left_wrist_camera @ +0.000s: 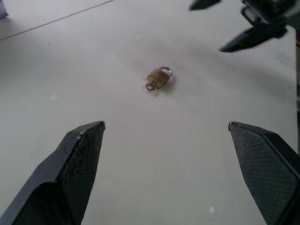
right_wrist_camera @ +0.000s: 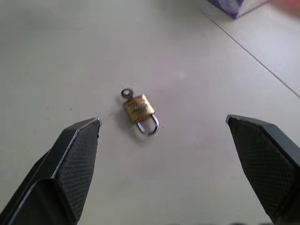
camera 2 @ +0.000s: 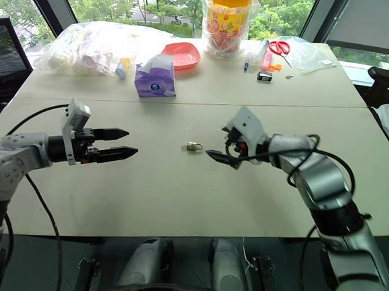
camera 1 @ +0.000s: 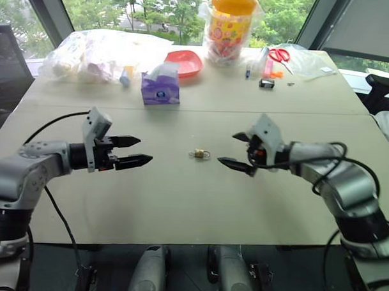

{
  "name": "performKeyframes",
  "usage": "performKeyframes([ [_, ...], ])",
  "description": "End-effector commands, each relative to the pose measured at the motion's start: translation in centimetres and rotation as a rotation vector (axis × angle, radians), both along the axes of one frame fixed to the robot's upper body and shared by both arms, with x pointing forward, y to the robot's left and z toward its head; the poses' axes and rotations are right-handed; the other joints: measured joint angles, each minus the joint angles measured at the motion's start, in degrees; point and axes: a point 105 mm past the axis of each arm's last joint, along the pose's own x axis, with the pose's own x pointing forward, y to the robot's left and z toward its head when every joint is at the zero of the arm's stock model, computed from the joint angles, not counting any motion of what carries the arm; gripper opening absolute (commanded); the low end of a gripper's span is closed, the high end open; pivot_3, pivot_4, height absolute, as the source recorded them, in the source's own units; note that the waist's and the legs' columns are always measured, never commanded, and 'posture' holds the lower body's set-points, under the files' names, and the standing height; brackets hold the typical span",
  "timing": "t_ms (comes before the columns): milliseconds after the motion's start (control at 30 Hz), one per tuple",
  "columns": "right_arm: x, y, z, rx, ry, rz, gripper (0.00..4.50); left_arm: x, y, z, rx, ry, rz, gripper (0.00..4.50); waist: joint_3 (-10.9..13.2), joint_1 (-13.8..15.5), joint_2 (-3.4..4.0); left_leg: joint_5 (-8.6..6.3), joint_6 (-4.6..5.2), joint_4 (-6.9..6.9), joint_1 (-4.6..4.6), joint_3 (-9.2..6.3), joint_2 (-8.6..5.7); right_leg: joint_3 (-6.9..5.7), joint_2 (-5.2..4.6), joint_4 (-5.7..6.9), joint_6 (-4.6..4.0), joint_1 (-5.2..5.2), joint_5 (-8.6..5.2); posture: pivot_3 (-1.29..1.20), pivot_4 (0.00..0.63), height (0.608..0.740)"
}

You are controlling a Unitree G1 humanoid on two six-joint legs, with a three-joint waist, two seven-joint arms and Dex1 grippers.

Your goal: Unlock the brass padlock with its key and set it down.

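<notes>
The brass padlock (camera 1: 200, 154) lies flat on the beige table (camera 1: 180, 202), between my two grippers, nearer the right one. Its silvery shackle sits in the body, and the small ring-headed key (right_wrist_camera: 125, 93) sticks out of the opposite end. My left gripper (camera 1: 146, 151) hovers to the padlock's left, pointing at it with its fingers spread wide and nothing between them. My right gripper (camera 1: 226, 149) hovers close on the padlock's right, also wide open and empty. Both wrist views look down between their own fingers at the padlock (left_wrist_camera: 158, 78), which neither gripper touches.
Along the table's far side stand a purple tissue box (camera 1: 161, 87), a red bowl (camera 1: 184, 62), a plastic jar with an orange lid (camera 1: 230, 25), filled plastic bags (camera 1: 102, 53), red-handled scissors (camera 1: 281, 56) and a small black object (camera 1: 267, 83).
</notes>
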Motion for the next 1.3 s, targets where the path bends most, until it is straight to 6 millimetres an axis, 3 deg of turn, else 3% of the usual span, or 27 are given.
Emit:
performKeyframes([
  [33, 1.5, 0.9, -1.0, -0.069, 0.016, 0.066, 4.5, -0.2, -0.6, 0.1, 0.027, -0.014, -0.061, 4.44, 0.0, -0.05, 0.0, -0.01, 0.02, -0.01, -0.01, -0.01, -0.03, 0.0, 0.0, -0.01, 0.02, 0.02, -0.01, 0.0, 0.15, 0.74],
  [167, 3.1, 1.6, -2.2, -0.17, 0.023, 0.107, 4.5, 0.0, -1.5, -0.1, 0.002, -0.035, -0.047, 4.44, 0.0, -0.3, -0.01, -0.02, 0.06, 0.07, -0.3, 0.01, -0.09, 0.03, -0.07, -0.04, 0.07, -0.15, 0.02, 0.0, 0.15, 0.74],
  [367, 3.7, 3.1, -3.3, -0.227, 0.044, 0.19, 4.5, -0.9, -2.2, -1.1, -0.028, -0.015, -0.027, 4.44, 0.0, -0.55, 0.0, -0.02, 0.06, 0.11, -0.37, 0.0, -0.07, 0.02, -0.03, 0.05, 0.26, -0.27, 0.13, 0.0, 0.15, 0.74],
  [667, 4.0, 4.5, -4.5, -0.221, 0.079, 0.237, 4.5, -1.1, -1.8, -1.8, -0.022, -0.006, 0.023, 4.44, 0.0, -0.54, -0.01, 0.01, 0.01, 0.15, -0.21, -0.02, -0.06, 0.03, -0.01, 0.34, 0.26, -0.25, 0.13, 0.0, 0.15, 0.74],
  [767, 4.4, 4.6, -5.2, -0.251, 0.071, 0.226, 3.68, -1.2, -1.9, -2.1, -0.017, -0.004, 0.028, 4.47, -0.01, -0.68, -0.01, 0.01, 0.0, 0.16, -0.07, 0.0, -0.06, 0.04, -0.02, 0.46, 0.26, -0.2, 0.13, 0.0, 0.15, 0.74],
  [967, 4.1, 3.9, -5.7, -0.279, 0.067, 0.237, 0.69, -0.6, -1.7, -1.8, -0.025, -0.009, 0.038, 4.47, -0.01, -0.61, -0.01, 0.11, -0.14, 0.16, 0.3, -0.01, -0.04, 0.08, 0.0, 0.82, 0.06, -0.04, 0.01, 0.0, 0.15, 0.74],
  [1033, 4.2, 3.9, -4.8, -0.279, -0.021, 0.242, 0.69, 0.1, -1.9, -1.4, -0.06, -0.017, 0.042, 4.47, -0.01, -0.21, -0.01, 0.16, -0.21, 0.17, 0.3, -0.05, -0.05, 0.07, 0.0, 0.83, 0.05, -0.01, 0.0, 0.0, 0.15, 0.74],
  [1133, 4.1, 3.9, -1.0, -0.252, -0.287, 0.253, 0.69, 1.8, -2.8, -0.2, -0.193, -0.014, 0.033, 4.47, 0.0, 0.31, 0.0, 0.17, -0.23, 0.27, 0.27, -0.1, -0.09, 0.05, -0.03, 0.78, 0.03, 0.08, -0.01, 0.0, 0.15, 0.74],
  [1300, 2.3, 3.5, 2.8, -0.213, -0.522, 0.242, 0.69, 4.1, -4.0, 0.6, -0.322, 0.032, -0.014, 4.47, -0.01, -0.4, -0.02, 0.17, -0.22, 0.26, 0.25, -0.05, -0.17, 0.08, -0.07, 0.77, 0.28, 0.07, 0.1, 0.0, 0.15, 0.74],
])
